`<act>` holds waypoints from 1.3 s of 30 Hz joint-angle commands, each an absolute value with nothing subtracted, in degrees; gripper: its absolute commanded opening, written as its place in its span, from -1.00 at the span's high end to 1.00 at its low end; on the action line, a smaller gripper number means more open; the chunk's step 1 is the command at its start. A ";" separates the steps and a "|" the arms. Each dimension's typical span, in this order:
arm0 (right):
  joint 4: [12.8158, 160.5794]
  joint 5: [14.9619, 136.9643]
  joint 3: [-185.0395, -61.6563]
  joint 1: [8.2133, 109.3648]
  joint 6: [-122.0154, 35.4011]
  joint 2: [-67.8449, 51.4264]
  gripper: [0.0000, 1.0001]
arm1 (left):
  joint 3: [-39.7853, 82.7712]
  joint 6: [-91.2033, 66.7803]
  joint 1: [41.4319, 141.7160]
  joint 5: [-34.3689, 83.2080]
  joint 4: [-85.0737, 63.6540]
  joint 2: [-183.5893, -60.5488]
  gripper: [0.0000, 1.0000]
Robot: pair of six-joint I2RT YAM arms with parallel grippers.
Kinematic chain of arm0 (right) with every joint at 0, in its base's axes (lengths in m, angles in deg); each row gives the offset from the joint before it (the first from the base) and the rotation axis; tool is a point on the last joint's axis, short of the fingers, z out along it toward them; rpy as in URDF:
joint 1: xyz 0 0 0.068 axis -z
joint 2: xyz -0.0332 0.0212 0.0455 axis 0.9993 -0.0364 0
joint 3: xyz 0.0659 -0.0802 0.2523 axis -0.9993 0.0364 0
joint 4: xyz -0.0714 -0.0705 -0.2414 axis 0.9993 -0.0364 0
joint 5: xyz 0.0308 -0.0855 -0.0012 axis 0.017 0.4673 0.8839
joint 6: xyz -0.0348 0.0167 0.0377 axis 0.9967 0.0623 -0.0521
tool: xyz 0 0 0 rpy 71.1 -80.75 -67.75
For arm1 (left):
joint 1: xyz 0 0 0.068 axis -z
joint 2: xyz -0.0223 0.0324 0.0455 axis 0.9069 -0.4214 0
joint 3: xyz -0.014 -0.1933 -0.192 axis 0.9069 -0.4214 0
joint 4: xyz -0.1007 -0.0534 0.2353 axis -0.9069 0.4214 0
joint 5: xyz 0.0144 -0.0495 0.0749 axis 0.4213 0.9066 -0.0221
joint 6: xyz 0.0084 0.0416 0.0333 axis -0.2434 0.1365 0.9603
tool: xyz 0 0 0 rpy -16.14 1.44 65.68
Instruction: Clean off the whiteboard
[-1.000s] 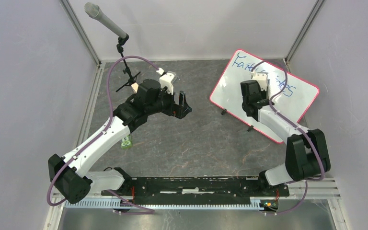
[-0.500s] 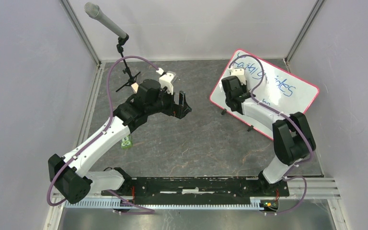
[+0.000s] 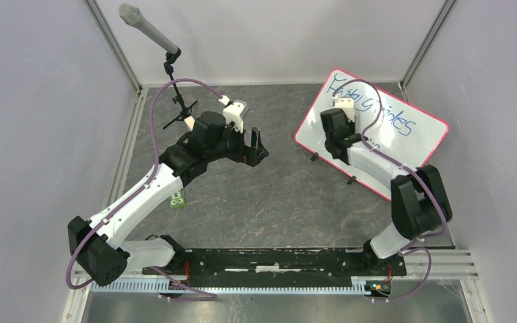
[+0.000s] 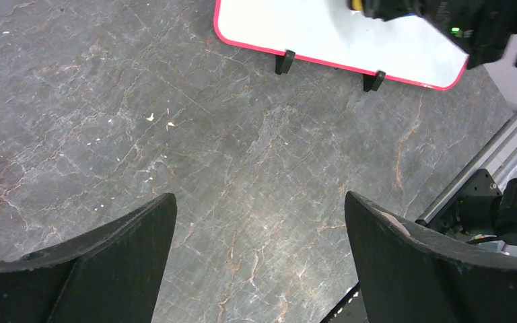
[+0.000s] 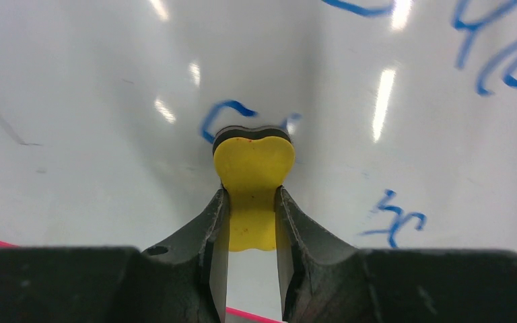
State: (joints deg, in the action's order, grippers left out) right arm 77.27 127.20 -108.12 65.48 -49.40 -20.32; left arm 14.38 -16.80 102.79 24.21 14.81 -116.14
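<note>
While the right gripper (image 5: pixel 251 202) pinches a yellow eraser (image 5: pixel 254 158) tip-down against the whiteboard (image 3: pixel 423 145), far right on the table (image 3: pixel 276 195), the left gripper (image 4: pixel 259 202) hangs wide open, board well ahead of its jaws.

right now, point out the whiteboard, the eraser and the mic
whiteboard (image 3: pixel 423 140), top view, bare white face near its right corner
eraser (image 5: pixel 252 161), right wrist view, yellow upper part
mic (image 3: pixel 133 15), top view, grey mesh head
</note>
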 commanded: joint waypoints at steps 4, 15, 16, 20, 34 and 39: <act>76.91 128.68 -95.98 72.14 -51.06 -6.70 0.55 | 14.01 -16.27 102.61 25.30 12.11 -114.71 -0.99; 77.78 128.18 -92.12 74.53 -49.48 -2.18 0.55 | 14.10 -16.29 102.56 25.50 12.14 -114.45 -0.99; 78.16 126.98 -92.80 74.08 -49.38 -3.34 0.55 | 14.10 -16.28 102.61 25.43 12.14 -114.39 -0.99; 78.59 126.75 -96.49 69.91 -50.39 -8.75 0.56 | 14.10 -16.00 102.56 24.96 12.31 -114.41 -0.99; 78.99 126.74 -101.75 66.10 -51.61 -15.07 0.56 | 14.10 -15.83 102.52 24.55 12.38 -114.59 -0.99; 78.94 127.37 -94.64 70.84 -50.76 -7.61 0.56 | 14.10 -16.10 102.52 25.24 12.31 -114.56 -0.99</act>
